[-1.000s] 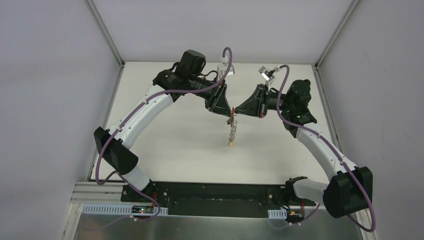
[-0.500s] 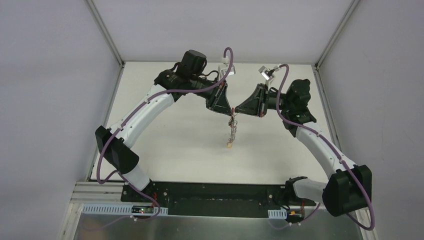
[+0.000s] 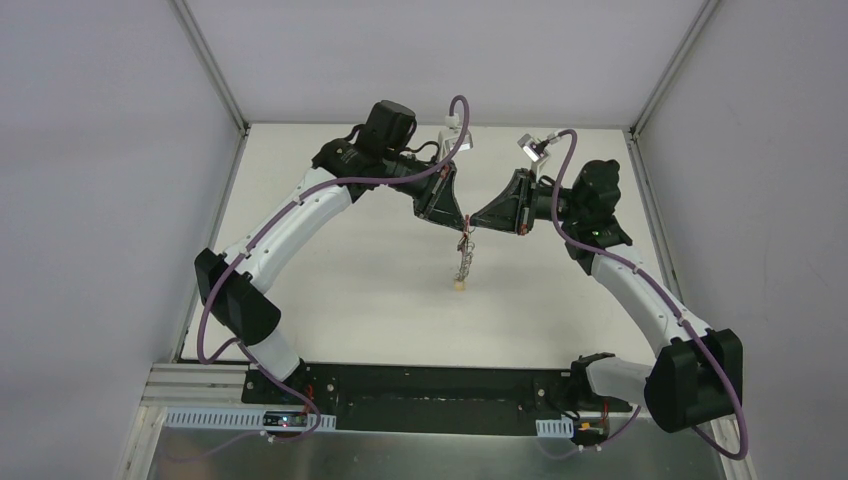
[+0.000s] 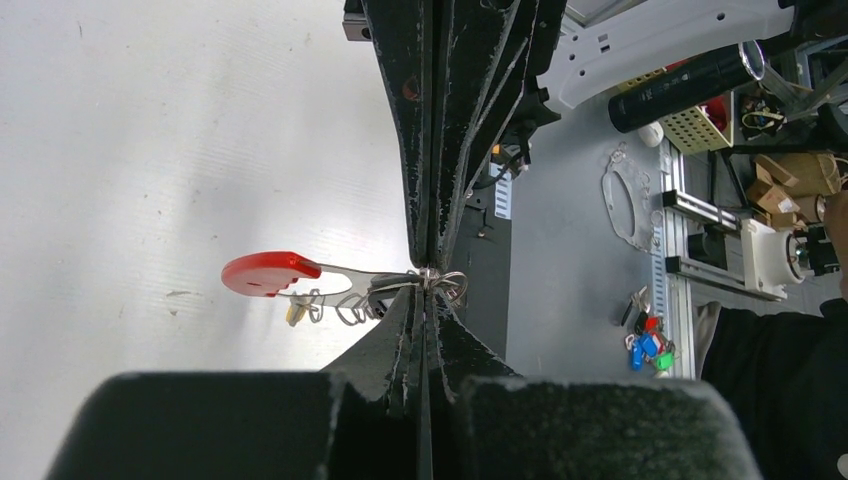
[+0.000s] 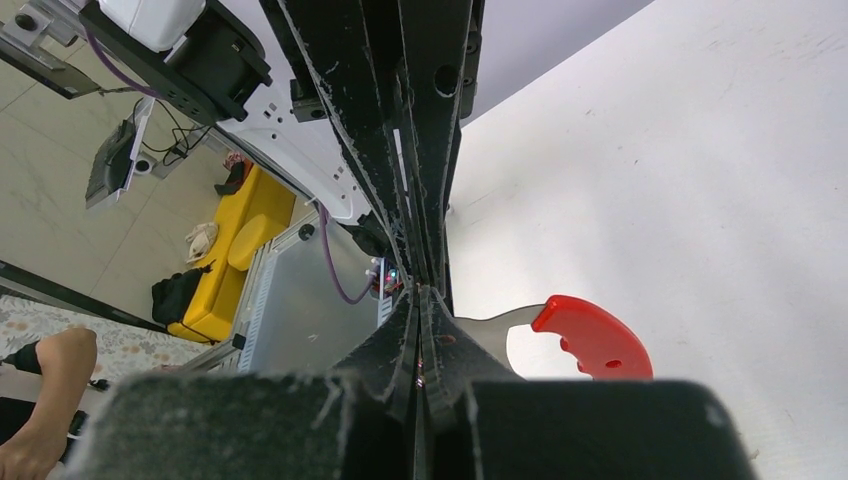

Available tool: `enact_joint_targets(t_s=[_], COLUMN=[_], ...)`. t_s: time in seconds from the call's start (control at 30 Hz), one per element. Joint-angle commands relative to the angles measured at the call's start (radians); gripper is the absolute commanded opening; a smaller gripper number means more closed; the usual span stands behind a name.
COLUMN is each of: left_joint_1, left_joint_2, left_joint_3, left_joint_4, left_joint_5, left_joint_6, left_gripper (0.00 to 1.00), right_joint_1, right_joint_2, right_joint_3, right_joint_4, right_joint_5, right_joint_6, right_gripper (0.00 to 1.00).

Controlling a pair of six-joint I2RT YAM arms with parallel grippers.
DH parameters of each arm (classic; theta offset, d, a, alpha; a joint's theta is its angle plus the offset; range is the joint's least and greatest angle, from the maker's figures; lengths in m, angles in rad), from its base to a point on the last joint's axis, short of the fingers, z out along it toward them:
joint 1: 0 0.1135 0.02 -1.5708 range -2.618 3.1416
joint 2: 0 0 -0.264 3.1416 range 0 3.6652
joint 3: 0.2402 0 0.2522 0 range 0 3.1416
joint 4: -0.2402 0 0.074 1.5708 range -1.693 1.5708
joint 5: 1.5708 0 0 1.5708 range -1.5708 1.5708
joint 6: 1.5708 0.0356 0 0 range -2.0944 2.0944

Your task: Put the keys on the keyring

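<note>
Noted the left gripper (image 3: pixel 458 220) and right gripper (image 3: pixel 477 223) tip to tip above the middle of the white table (image 3: pixel 340 270), well clear of its surface. Found the keys (image 3: pixel 464 262) pinched between the two sets of tips and hanging straight down in a short chain, yellow-headed key (image 3: pixel 458 287) lowest, at or just above the tabletop; cannot tell about contact. From the left wrist: jaws pressed fully together, nipping a thin silver ring (image 4: pixel 447 285) at the top of the bunch; red tab (image 4: pixel 268 273) on a grey metal strap jutting to one side, more silver loops (image 4: pixel 345 305) and a speck of yellow just beside it. Right gripper's fingers (image 4: pixel 430 150) set against the same spot from the opposite side. From the right wrist: jaws likewise closed with no gap, clamped on the grey end of the strap (image 5: pixel 490 322), red tab curving away over bare table. Silver keyring small but visible at the pinch point. Left arm (image 3: pixel 290 215) and right arm (image 3: pixel 640 290) bowed inward from the near edge, purple cables (image 3: pixel 205 300) looped along each.
</note>
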Motion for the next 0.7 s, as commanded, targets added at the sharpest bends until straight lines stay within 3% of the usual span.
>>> enact_joint_targets(t_s=[0.0, 0.2, 0.53, 0.67], left_joint_1=[-0.011, -0.011, -0.024, -0.040], left_joint_2=[-0.006, -0.014, -0.001, 0.013], left_joint_3=[0.055, 0.108, 0.129, 0.143], left_joint_4=[-0.032, -0.148, -0.174, -0.223], left_joint_5=[0.013, -0.056, -0.088, -0.100], left_joint_6=[0.028, 0.111, 0.123, 0.157], left_gripper=[0.00, 0.00, 0.00, 0.00], right_joint_1=[-0.010, -0.010, 0.009, 0.010], right_joint_2=[-0.008, -0.038, -0.041, -0.042], right_joint_3=[0.001, -0.026, -0.035, -0.029], right_joint_4=[0.064, 0.040, 0.004, -0.006], right_joint_5=[0.003, -0.025, -0.037, -0.040], right_joint_6=[-0.010, -0.103, -0.146, -0.154], right_gripper=[0.00, 0.00, 0.00, 0.08])
